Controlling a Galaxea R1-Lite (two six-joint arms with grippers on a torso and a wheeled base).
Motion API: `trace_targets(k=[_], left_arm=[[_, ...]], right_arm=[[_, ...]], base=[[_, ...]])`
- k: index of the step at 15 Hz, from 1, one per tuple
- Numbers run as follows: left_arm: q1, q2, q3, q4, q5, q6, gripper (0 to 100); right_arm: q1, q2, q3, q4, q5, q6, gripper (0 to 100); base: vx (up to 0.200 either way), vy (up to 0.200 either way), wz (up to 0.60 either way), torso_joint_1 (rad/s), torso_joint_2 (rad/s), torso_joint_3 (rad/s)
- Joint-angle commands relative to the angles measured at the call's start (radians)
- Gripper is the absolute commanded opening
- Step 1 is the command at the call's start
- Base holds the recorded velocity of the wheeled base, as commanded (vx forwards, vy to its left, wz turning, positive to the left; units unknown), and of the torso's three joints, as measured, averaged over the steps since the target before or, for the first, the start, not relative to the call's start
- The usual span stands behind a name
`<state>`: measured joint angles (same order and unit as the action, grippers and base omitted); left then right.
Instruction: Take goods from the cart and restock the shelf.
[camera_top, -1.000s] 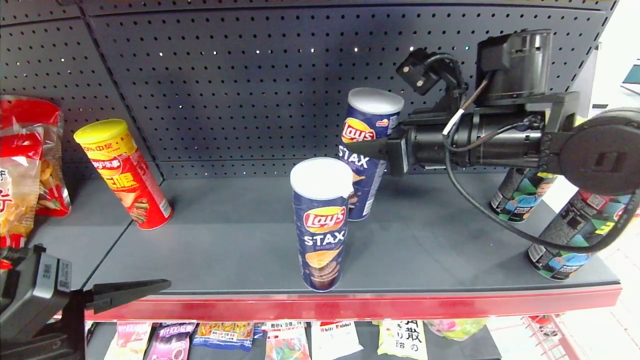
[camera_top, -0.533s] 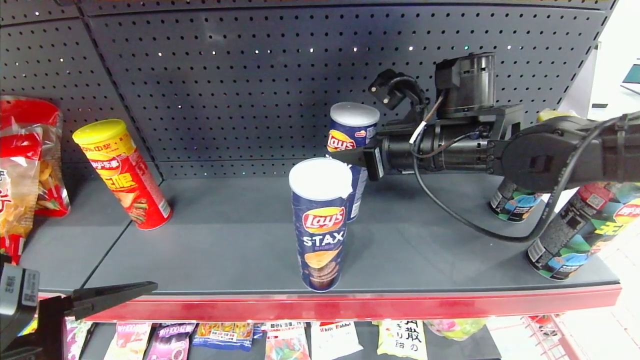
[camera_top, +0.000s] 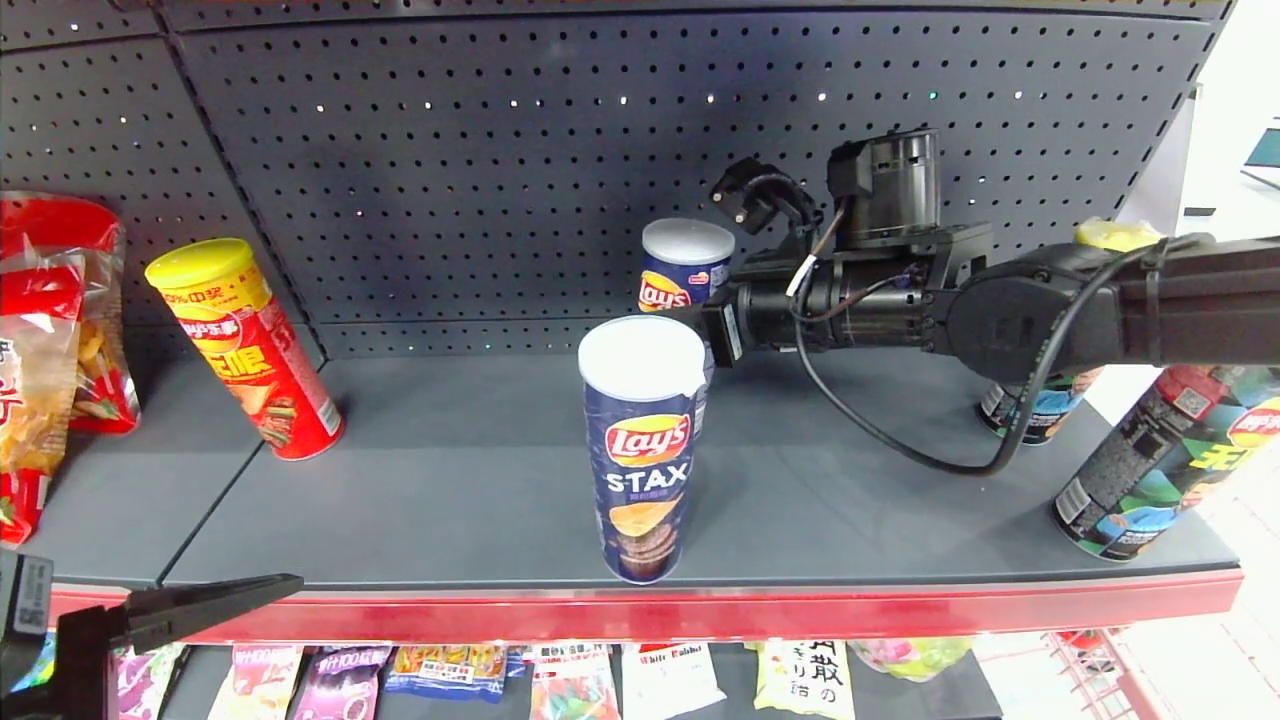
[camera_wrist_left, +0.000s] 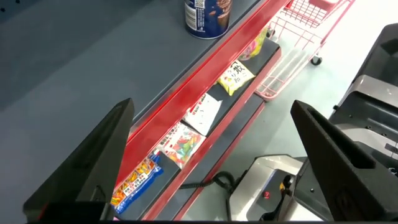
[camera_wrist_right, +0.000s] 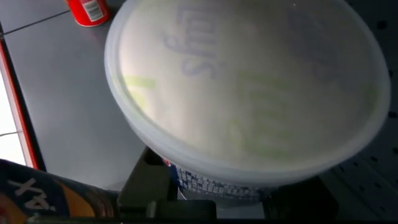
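Two blue cans show in the head view, both with white lids on, so what is inside is hidden. The front can (camera_top: 642, 450) stands upright near the red edge (camera_top: 700, 612) of the shelf (camera_top: 450, 480). The back can (camera_top: 684, 268) is just behind it, near the back wall. The right gripper (camera_top: 702, 312) is closed on its side. A red can (camera_top: 245, 350) stands at the left, well apart, with bare grey shelf between. Dark cans (camera_top: 1140, 470) stand at the right end. The left gripper (camera_top: 205, 600) hangs low in front of the red edge, well apart from the blue cans.

From the left wrist, the left gripper (camera_wrist_left: 211, 106) has its fingers spread wide with nothing between them. Past it run the red edge (camera_wrist_left: 186, 93), snack packs (camera_wrist_left: 186, 134) on the lower shelf, and a wire cart (camera_wrist_left: 298, 31).

From the right wrist, the back can (camera_wrist_right: 249, 87) is very close, lid up. The right gripper (camera_wrist_right: 217, 196) squeezes it from both sides below the lid. The front can (camera_wrist_right: 37, 193) is just beside it.
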<state>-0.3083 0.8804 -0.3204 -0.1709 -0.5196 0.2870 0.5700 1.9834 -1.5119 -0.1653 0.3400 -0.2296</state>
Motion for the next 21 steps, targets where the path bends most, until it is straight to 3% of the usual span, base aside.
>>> trace_targets(k=[1, 4, 5, 11, 15, 21], left_arm=[[0.0, 0.002, 0.001, -0.001, 0.0, 0.0, 100], [0.0, 0.003, 0.001, -0.001, 0.0, 0.0, 100], [0.0, 0.005, 0.001, -0.001, 0.0, 0.0, 100], [0.0, 0.014, 0.0, -0.001, 0.0, -0.002, 100], [0.0, 0.049, -0.006, -0.002, 0.003, -0.002, 100], [-0.008, 0.241, -0.101, -0.018, 0.038, 0.009, 100]], right_arm=[[0.001, 0.006, -0.002, 0.0, 0.001, -0.001, 0], [0.001, 0.014, -0.002, 0.0, 0.001, -0.005, 0], [0.001, 0.015, -0.002, 0.0, 0.001, -0.005, 100], [0.022, -0.057, 0.07, 0.001, -0.026, -0.013, 100], [0.016, -0.195, 0.225, 0.001, -0.108, 0.001, 100], [-0.035, -0.555, 0.605, 0.001, -0.165, 0.076, 100]], base=[[0.0, 0.0, 0.0, 0.0, 0.0, 0.0], [0.0, 0.0, 0.0, 0.0, 0.0, 0.0], [0.0, 0.0, 0.0, 0.0, 0.0, 0.0], [0.0, 0.0, 0.0, 0.0, 0.0, 0.0], [0.0, 0.0, 0.0, 0.0, 0.0, 0.0], [0.0, 0.0, 0.0, 0.0, 0.0, 0.0]])
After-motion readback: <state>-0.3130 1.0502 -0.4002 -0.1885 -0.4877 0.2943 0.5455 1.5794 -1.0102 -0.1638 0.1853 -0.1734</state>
